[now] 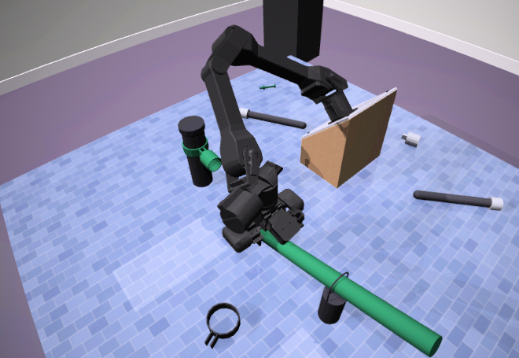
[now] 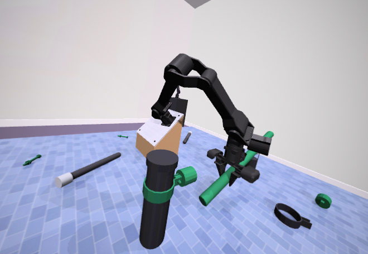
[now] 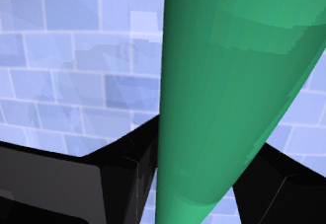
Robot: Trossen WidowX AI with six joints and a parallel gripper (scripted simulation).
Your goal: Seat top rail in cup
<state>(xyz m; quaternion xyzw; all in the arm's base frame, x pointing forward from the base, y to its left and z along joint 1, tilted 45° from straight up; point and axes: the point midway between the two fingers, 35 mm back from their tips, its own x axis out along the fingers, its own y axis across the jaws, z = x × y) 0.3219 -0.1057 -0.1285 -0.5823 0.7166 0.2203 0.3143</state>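
Gripping the green rail [image 1: 335,281] between fingers.

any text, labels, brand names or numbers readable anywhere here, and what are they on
None: no words, numbers or signs can be read in any view.
The white plate on the tan wedge block carries only faint grey marks, too blurred to read.
The green rail, the big post, its brace band, the rail-end cup and the gripper shut on the rail are all unmarked.
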